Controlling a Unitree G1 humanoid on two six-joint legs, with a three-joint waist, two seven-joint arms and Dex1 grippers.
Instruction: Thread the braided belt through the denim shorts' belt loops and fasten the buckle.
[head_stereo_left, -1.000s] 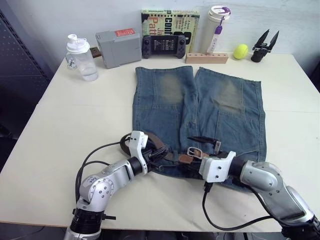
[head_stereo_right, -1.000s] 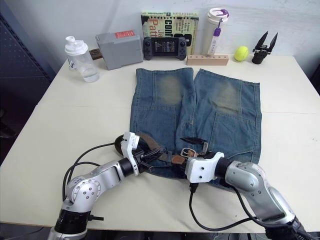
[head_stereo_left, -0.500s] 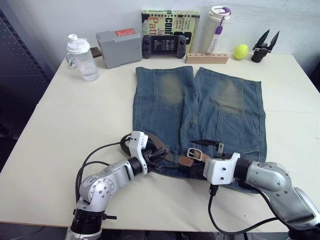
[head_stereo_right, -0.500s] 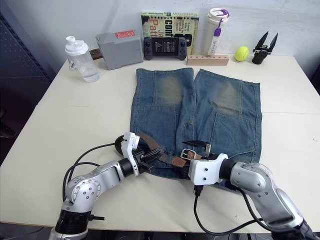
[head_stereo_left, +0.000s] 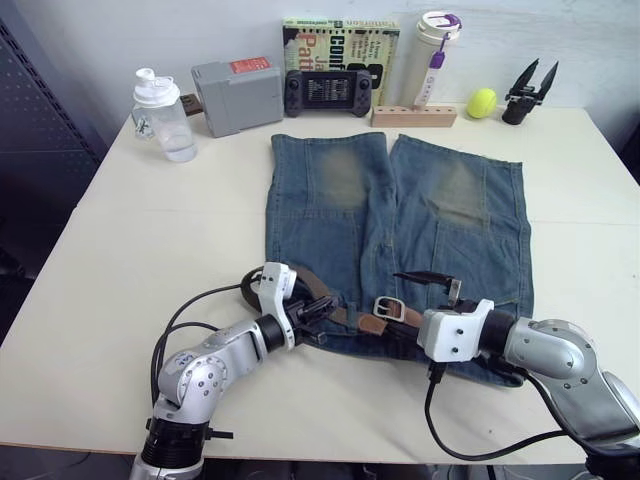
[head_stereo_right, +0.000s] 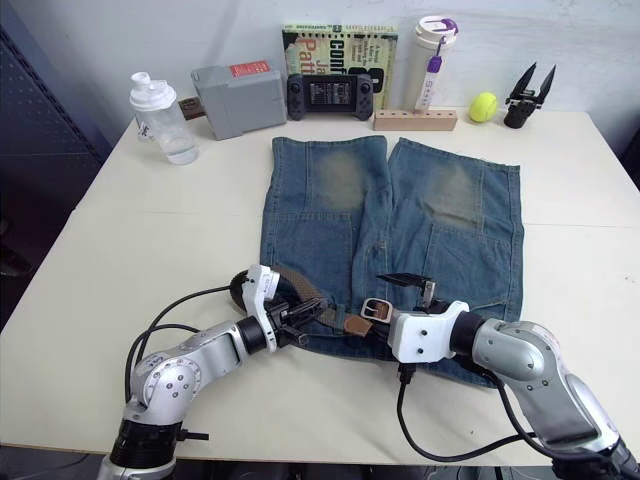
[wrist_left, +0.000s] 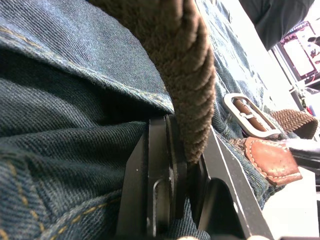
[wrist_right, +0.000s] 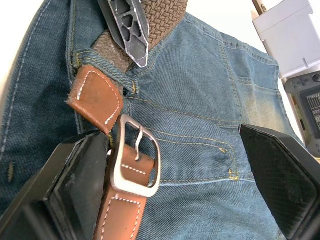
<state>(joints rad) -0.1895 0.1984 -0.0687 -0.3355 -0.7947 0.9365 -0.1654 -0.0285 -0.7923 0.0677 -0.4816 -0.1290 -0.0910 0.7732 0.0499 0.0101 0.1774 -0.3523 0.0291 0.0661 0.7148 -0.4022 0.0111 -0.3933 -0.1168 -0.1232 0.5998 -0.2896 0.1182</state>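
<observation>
Down at the waistband, both grippers work the braided belt (head_stereo_left: 318, 296) on the denim shorts (head_stereo_left: 400, 225).
Lower centre of the frame, the left gripper (wrist_left: 181, 165) is clenched on the woven strap; the right gripper (wrist_right: 170, 185) hangs spread wide, one finger beside the buckle (wrist_right: 136, 156), near the leather tip (wrist_right: 96, 97). Along the table's (head_stereo_left: 150, 230) upper edge stand a shaker bottle (head_stereo_left: 163, 116), grey box (head_stereo_left: 237, 95), game console (head_stereo_left: 329, 92), book (head_stereo_left: 340, 40), tumbler (head_stereo_left: 428, 55) and tennis ball (head_stereo_left: 481, 102); the book's lettering is too broken to read.

My braided belt (head_stereo_left: 330, 308) lies along the denim shorts (head_stereo_left: 400, 220) waistband at six o'clock, buckle (wrist_right: 135, 157) flat, unfastened beside its leather tip.
</observation>
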